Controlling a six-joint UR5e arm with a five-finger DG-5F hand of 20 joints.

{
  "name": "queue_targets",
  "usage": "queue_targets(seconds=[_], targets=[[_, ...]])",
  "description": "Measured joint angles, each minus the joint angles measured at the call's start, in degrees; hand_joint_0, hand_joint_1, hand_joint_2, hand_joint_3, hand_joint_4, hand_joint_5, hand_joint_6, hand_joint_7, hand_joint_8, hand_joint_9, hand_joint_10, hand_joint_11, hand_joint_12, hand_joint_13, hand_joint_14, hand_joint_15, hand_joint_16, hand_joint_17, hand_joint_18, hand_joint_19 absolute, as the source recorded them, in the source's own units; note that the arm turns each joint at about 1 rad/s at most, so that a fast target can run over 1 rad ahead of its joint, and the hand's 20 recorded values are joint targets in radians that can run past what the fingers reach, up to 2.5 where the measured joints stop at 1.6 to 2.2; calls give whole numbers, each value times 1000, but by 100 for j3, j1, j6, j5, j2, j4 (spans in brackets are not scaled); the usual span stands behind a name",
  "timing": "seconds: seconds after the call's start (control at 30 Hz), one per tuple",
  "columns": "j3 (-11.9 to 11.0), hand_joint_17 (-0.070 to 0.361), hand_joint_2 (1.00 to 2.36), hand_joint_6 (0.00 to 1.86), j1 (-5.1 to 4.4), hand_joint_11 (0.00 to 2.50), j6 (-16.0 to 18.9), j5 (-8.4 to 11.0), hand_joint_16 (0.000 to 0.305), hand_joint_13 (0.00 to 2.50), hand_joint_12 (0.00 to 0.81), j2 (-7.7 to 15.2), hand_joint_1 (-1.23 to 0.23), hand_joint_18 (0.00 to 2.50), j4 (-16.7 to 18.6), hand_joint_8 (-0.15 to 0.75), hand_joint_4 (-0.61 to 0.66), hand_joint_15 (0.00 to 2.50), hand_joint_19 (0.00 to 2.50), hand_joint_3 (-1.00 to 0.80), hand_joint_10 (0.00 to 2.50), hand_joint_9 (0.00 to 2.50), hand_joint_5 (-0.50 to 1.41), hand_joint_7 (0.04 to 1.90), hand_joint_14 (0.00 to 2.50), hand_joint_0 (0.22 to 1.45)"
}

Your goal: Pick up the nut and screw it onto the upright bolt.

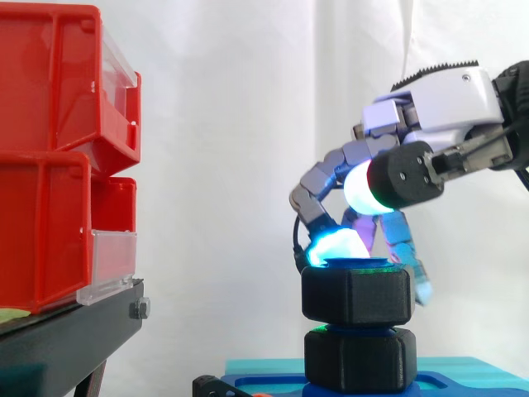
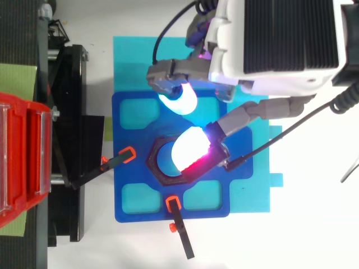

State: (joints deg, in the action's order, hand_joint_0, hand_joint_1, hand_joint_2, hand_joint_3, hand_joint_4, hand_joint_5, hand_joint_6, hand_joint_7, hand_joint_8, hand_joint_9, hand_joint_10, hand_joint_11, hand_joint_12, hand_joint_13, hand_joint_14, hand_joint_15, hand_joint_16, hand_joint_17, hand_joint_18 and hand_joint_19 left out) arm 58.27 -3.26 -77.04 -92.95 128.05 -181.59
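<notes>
Nut [image 1: 355, 294]: we see plain black.
Plate [image 2: 140, 174]: we see dark blue.
Sheet [image 2: 134, 61]: we see cyan.
Bins [image 1: 50, 107]: we see red, clear fronts.
Hand [image 2: 280, 39]: white shell, black ribbed panel.

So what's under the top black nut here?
Below the nut sits a second black hexagonal piece on the blue plate, with a thin blue band between them. The hand is over the nut's top. Any thread inside is covered.

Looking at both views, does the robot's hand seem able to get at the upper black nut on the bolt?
Probably yes: the hand is right over the upper nut, at its top face, with nothing between them; the red bins stand well aside.
</notes>
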Motion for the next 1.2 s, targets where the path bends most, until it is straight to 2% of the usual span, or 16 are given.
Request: queue_targets(seconds=[0.1, 0.2, 0.4, 0.57, 0.63, 0.7, 0.9, 1.2], targets=[[-158, 50, 1000, 504, 32, 117, -42, -44, 22, 972, 220, 0, -220, 743, -64, 279, 227, 16, 249, -500, 4, 1323, -61, 1023, 0, 525], [-273, 57, 1000, 503, 47, 93, -103, -70, 25, 912, 235, 0, -203, 689, -93, 274, 221, 3, 228, -500, 3, 1218, -102, 873, 1, 517], [-328, 62, 1000, 502, 38, 0, -148, -84, 28, 780, 254, 5, -180, 584, 61, 258, 184, 0, 182, -500, 0, 1031, -143, 689, 0, 508], [-198, 67, 1000, 501, -45, 0, -133, -47, 30, 615, 261, 8, -158, 412, 368, 235, 164, 0, 82, -500, 0, 845, -160, 608, 0, 501], [-119, 72, 1000, 501, -86, 0, -115, -8, 32, 460, 292, 8, -130, 122, 478, 221, 140, 0, 0, -500, 0, 670, -177, 576, 0, 493], [-36, 77, 1000, 500, -138, 0, -84, 48, 34, 323, 306, 8, -106, 0, 589, 204, 111, 0, 0, -500, 0, 524, -193, 559, 0, 486], [133, 84, 1000, 500, -279, 0, 23, 166, 37, 202, 327, 7, -83, 0, 710, 193, 95, 0, 0, -500, 0, 346, -211, 547, 0, 476], [267, 85, 1000, 500, -403, 0, 81, 257, 38, 239, 328, 8, -91, 0, 658, 204, 108, 0, 0, -500, 0, 374, -208, 551, 0, 476]])
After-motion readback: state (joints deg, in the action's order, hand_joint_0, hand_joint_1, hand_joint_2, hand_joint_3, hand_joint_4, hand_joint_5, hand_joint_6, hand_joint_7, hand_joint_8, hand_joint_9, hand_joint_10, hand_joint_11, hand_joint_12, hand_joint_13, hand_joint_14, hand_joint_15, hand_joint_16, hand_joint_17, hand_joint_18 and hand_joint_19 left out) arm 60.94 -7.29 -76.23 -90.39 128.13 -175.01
